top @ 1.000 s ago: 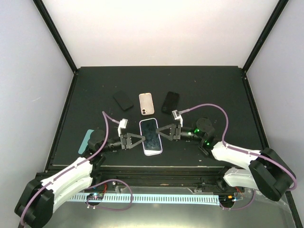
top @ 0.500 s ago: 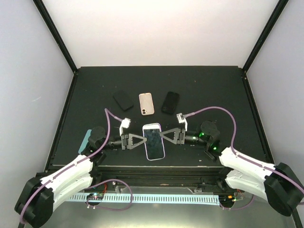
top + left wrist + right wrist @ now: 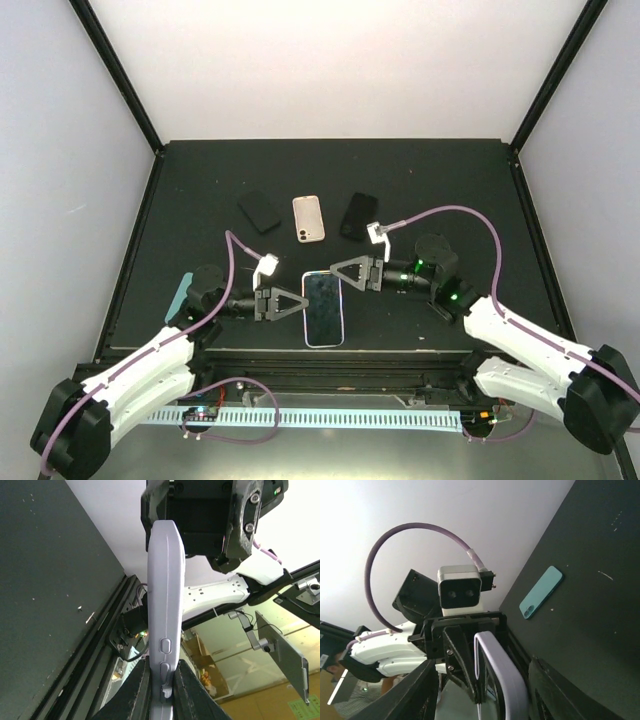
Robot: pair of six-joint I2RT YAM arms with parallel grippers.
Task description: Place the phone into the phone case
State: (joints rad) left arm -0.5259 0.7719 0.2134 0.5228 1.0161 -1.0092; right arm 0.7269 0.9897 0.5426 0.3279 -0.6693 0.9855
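Compared with a second ago, the right pincer is letting go of the phone and sitting further back, by the phone's far right corner, while the left pincer is now clamping the phone's left edge; the phone is held in the air, nearer the front edge of the bench.

From the left wrist, the phone is showing edge-on, its pale lilac rim and side buttons facing the camera, and the left pincer is squeezing it between both fingers. From the right wrist, the right pincer is standing spread, its fingers well to either side of the phone's rounded rim and not touching it. The phone is not resting on the bench but hanging well above it.

Across the middle of the bench, a left black case, a beige phone case and a right black case are lying in a row, apart from one another. A teal phone is lying flat near the left arm.
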